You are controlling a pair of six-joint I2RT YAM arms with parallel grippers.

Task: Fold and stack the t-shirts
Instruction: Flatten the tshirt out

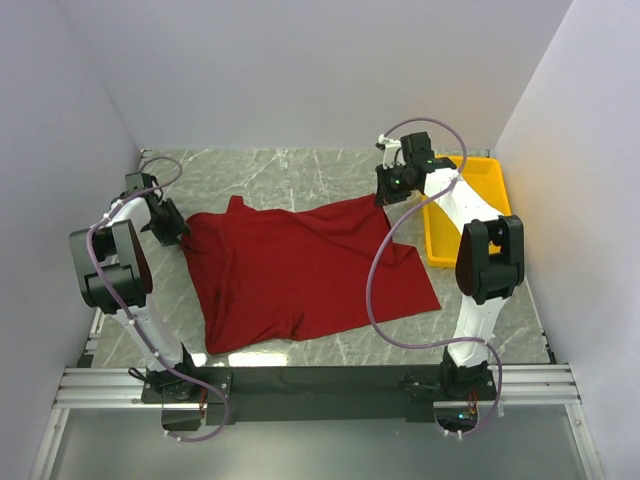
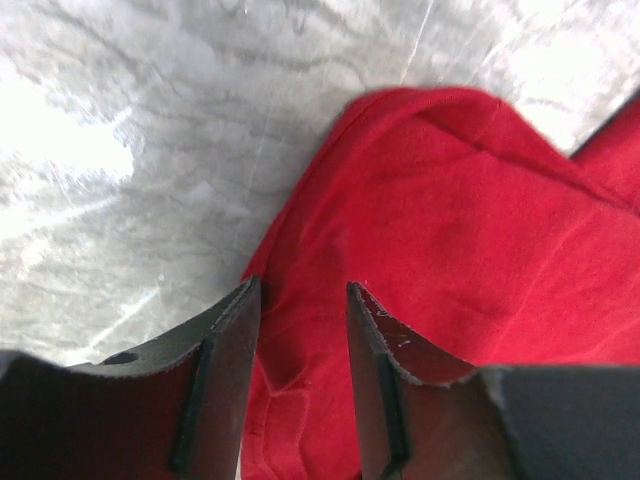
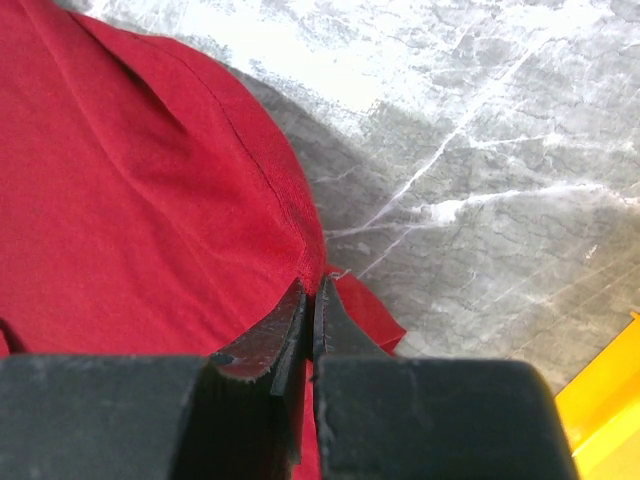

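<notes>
The dark red t-shirt lies spread on the marble table, partly folded along its right side. My left gripper is at the shirt's left edge; in the left wrist view its jaws stand open with red cloth between and under them. My right gripper is at the shirt's far right corner; in the right wrist view its jaws are shut on the shirt's hem, pinching it.
A yellow plastic tray stands at the right, close behind the right arm; its corner shows in the right wrist view. White walls close in the table on three sides. A black rail runs along the near edge.
</notes>
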